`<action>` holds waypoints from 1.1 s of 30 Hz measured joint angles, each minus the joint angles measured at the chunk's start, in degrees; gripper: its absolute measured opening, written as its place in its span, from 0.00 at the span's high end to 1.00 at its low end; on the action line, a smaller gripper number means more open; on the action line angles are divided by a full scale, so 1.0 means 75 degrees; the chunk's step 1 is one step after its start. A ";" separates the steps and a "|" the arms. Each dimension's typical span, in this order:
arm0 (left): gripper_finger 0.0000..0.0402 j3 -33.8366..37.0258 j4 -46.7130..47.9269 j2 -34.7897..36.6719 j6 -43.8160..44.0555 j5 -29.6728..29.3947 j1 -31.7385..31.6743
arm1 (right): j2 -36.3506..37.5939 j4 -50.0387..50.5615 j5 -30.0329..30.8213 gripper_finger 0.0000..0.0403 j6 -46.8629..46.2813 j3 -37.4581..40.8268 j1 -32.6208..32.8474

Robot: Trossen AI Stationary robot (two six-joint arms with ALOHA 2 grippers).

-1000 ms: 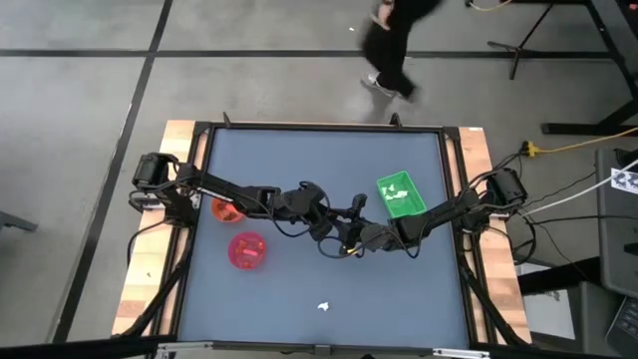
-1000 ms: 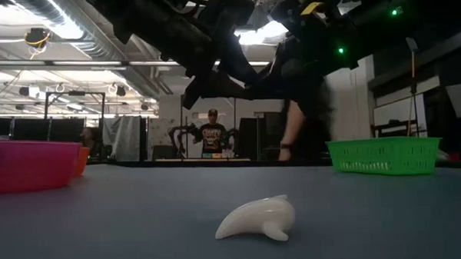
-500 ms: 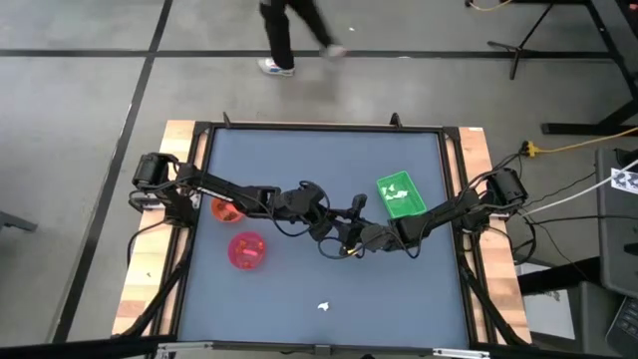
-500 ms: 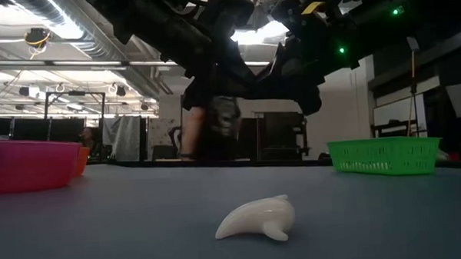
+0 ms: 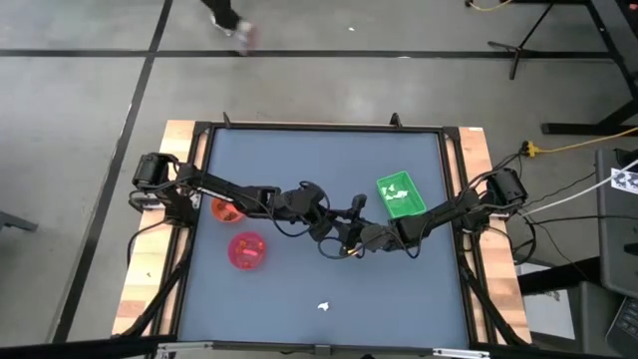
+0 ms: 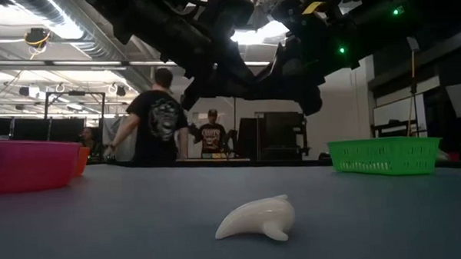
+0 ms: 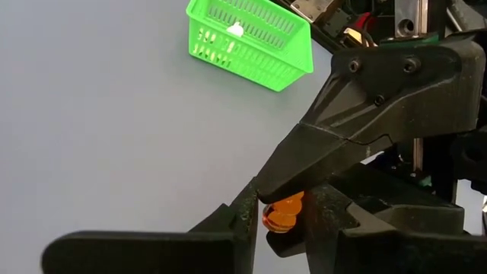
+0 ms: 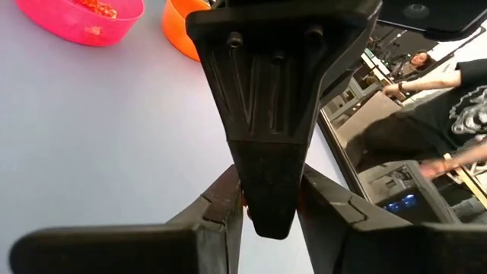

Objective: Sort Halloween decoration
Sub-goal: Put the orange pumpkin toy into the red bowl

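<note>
The orange bowl (image 5: 225,209) and pink bowl (image 5: 247,250) sit at the desk's (image 5: 299,160) left side, the pink one holding small pieces. The left gripper (image 5: 329,215) and right gripper (image 5: 346,239) meet above the desk's middle, fingers interlocked. In the left wrist view, an orange piece (image 7: 283,213) sits between the left gripper's narrowly parted fingers (image 7: 245,207), with a finger of the right gripper pressed against it from the other side. Whether the right gripper also clamps the piece, I cannot tell. A white piece (image 6: 257,218) lies alone near the desk's front edge. The green tray (image 5: 400,194), right of centre, holds white pieces. A person (image 6: 158,127) walks behind the desk.
</note>
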State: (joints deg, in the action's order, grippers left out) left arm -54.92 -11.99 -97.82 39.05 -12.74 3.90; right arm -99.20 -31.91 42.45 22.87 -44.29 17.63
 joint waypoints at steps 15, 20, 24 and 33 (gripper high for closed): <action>0.87 0.0003 -0.0030 -0.0006 -0.0017 -0.0002 0.0002 | 0.0000 -0.0049 -0.0410 0.53 -0.0225 0.0004 -0.0003; 0.87 0.0003 -0.0041 -0.0006 -0.0067 -0.0011 -0.0020 | 0.0000 -0.0048 -0.0433 0.41 -0.0216 0.0003 0.0000; 0.87 0.0003 -0.0047 0.0008 -0.0251 0.0058 -0.0108 | 0.0073 0.0043 -0.0297 0.36 -0.0212 0.0003 0.0091; 0.87 -0.0009 0.0796 0.0538 -0.0687 0.0301 -0.0338 | 0.0653 0.0109 0.0353 0.36 -0.0207 -0.0009 0.0628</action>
State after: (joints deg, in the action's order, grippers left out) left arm -54.98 -6.02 -93.78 33.89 -10.48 1.37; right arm -94.30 -31.10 45.10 21.32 -44.36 22.34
